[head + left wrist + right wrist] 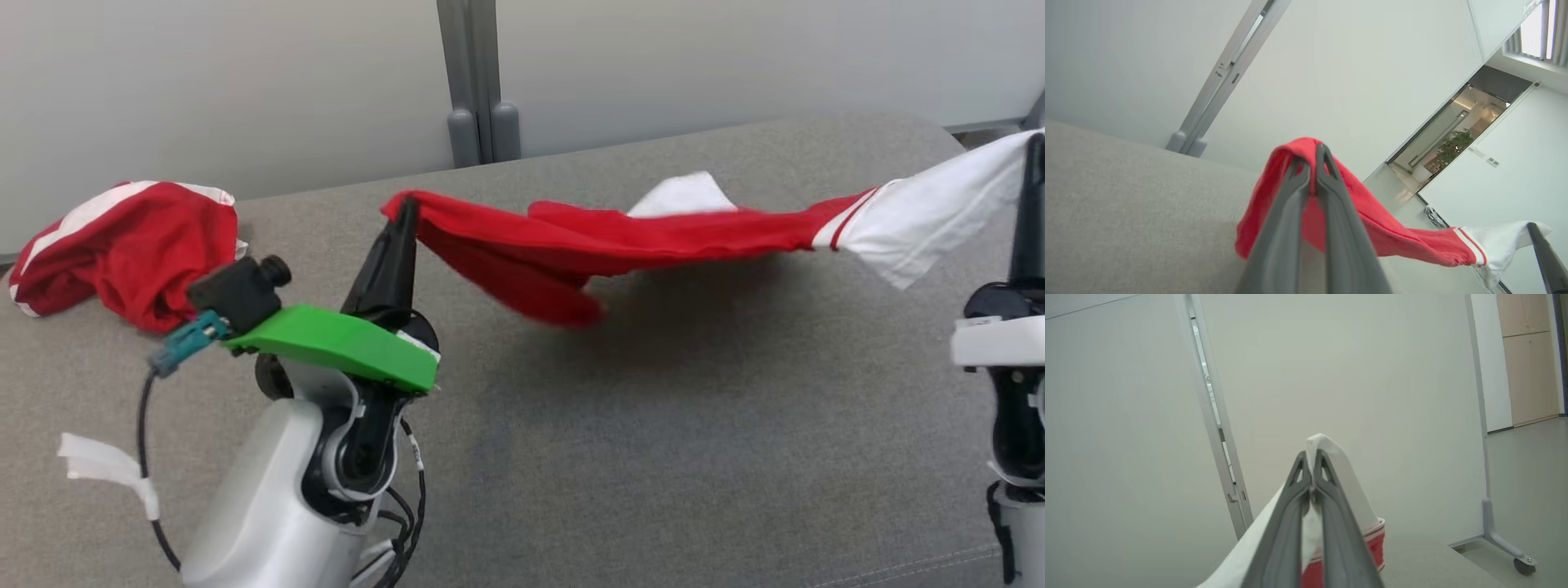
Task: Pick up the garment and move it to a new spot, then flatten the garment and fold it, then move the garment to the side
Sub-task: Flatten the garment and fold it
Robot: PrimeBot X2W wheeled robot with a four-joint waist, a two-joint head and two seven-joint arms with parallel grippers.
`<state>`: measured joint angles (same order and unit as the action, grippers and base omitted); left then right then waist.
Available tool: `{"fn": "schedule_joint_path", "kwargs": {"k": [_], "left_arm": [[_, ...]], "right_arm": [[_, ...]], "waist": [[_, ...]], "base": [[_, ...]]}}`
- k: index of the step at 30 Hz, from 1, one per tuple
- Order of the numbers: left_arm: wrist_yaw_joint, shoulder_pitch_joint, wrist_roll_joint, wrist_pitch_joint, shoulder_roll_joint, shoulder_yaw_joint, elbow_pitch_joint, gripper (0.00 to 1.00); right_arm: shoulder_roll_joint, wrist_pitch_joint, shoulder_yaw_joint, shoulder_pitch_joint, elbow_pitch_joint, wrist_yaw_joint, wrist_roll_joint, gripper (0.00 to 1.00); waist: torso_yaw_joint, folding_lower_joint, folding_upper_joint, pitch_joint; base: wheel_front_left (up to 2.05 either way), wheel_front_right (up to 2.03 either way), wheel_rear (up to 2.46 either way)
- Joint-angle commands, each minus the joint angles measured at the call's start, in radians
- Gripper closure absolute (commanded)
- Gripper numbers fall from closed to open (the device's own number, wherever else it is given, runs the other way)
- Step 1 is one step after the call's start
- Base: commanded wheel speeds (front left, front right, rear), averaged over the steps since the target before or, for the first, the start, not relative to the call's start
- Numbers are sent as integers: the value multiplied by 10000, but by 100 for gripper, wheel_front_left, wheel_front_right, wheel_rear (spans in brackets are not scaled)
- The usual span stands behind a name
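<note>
Head view: the garment [620, 237] hangs in the air over the grey top [653, 441], pulled long between two grippers. The left gripper [406, 214] pinches its red end. The right gripper [1034, 151] pinches its white end. Picking up looks done. Laying down, flattening, folding and moving aside are left.

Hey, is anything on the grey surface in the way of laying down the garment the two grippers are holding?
Nothing visible. The garment hangs stretched between the left gripper and right gripper, and the grey surface under it is bare. A second crumpled red garment lies off to the left, apart from it.
</note>
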<state>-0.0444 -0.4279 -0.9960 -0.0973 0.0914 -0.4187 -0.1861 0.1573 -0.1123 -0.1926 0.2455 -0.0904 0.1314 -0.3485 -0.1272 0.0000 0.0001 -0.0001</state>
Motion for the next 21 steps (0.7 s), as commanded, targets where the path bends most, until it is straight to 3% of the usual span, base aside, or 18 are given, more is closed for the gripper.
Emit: {"fn": "schedule_joint_path", "kwargs": {"k": [1,6,13,17,21], "left_arm": [[-197,222,-85,76,219,145,777,100],[-1135,705,63,532,958,627,4142,100],[-2243,974,333,1654,1877,816,7337,100],[-2613,853,453,2200,2254,863,7454,100],[-2610,383,513,2529,2440,791,6896,100]], "right_arm": [[-59,189,-156,-243,-748,-14,112,100],[-386,1001,-565,-760,-3537,-11,285,100],[-540,1945,-740,-1013,-5929,-13,385,100],[-490,2436,-520,-1110,-6302,-13,405,100],[-420,2598,-217,-780,-5801,-13,318,100]], "waist": [[131,0,-1,-409],[99,0,-1,-600],[3,0,-1,-485],[-8,0,-1,-177],[-4,0,-1,605]], "base": [[0,0,0],[0,0,0],[0,0,0],[0,0,0],[0,0,0]]}}
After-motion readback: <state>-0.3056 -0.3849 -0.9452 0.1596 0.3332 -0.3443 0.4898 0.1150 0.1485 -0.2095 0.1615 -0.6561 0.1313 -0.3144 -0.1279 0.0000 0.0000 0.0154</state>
